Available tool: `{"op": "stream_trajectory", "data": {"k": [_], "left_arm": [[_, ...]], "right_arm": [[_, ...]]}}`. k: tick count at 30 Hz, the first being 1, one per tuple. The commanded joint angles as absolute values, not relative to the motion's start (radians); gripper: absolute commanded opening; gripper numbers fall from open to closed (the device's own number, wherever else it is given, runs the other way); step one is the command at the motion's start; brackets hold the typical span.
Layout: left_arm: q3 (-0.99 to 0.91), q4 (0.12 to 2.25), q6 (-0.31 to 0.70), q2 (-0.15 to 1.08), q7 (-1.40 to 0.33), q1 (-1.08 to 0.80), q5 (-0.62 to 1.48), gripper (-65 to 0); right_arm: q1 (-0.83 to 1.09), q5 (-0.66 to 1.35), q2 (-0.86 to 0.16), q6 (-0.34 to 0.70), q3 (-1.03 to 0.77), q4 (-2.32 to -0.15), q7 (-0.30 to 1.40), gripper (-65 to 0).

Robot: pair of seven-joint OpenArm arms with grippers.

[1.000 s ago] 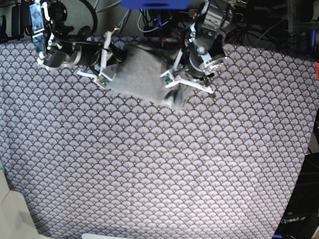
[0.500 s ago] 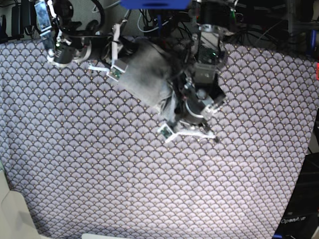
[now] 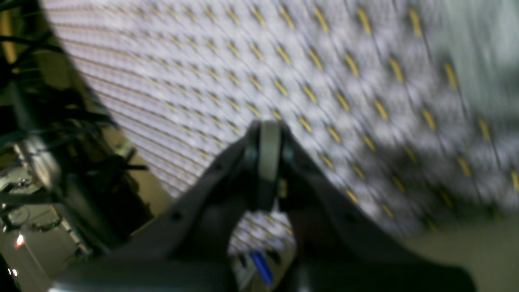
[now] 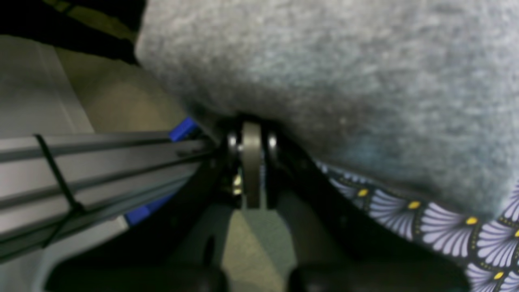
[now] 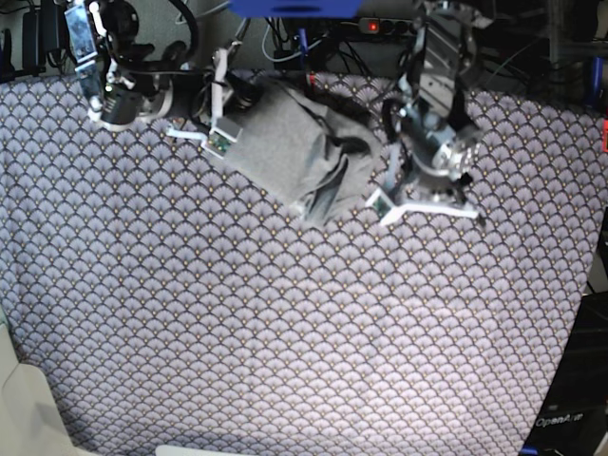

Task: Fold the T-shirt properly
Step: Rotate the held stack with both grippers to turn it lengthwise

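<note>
The T-shirt (image 5: 290, 152), a plain light grey soft knit bundle, lies folded and rumpled at the far edge of the counter (image 5: 285, 332), which is covered by a purple fan-patterned tablecloth (image 5: 237, 313) with small yellow dots. In the base view the shirt sits between the 2 arms, its nearest folds bunching into dark creases on the side toward the left end effector (image 5: 423, 204).

The right end effector (image 4: 251, 162) is at the shirt's far corner. In its wrist view the grey knit fills the space directly ahead of and above the fingertips and presses against them, while a strip of the patterned cloth shows below the fabric, off to one side. The jaws look clenched with only a thin sliver between them; whether a fold of the shirt is actually pinched there cannot be told, since the fabric hides the tips.

The left end effector stands just beside the shirt's crumpled edge, apart from it, with its white fingers (image 5: 446, 207) closed above bare tablecloth. Its wrist view is badly blurred: the patterned cloth spreads ahead of the tips and no grey fabric lies between them, so it appears empty, though the blur makes this uncertain.
</note>
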State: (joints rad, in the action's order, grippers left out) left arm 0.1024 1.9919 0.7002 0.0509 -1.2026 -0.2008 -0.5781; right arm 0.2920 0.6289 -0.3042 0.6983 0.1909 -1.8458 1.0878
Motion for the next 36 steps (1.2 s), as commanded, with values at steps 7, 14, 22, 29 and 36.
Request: {"op": "stream_trajectory", "data": {"k": [7, 14, 22, 29, 36], "left_arm": [[0.104, 2.008, 0.698, -0.008, -1.113, -0.343, -0.575, -65.0], [-0.016, 1.985, 0.698, -0.157, -1.006, -0.358, -0.578, -65.0], [-0.036, 1.836, 0.698, -0.157, -0.990, -0.294, -0.570, -65.0], [-0.077, 1.807, 0.698, -0.157, -0.937, -0.246, -0.460, -65.0], [-0.133, 1.676, 0.698, -0.157, -0.937, -0.154, -0.318, -65.0]], "right_arm": [[0.266, 0.654, -0.309, 0.698, 0.188, -1.862, 1.069, -65.0], [0.266, 0.654, -0.309, 0.698, 0.188, -1.862, 1.069, -65.0], [0.266, 0.654, -0.309, 0.698, 0.188, -1.862, 1.069, -65.0], [0.272, 0.654, -0.309, 0.698, 0.191, -1.862, 1.069, -65.0], [0.275, 0.654, -0.309, 0.698, 0.191, -1.862, 1.073, -65.0]]}}
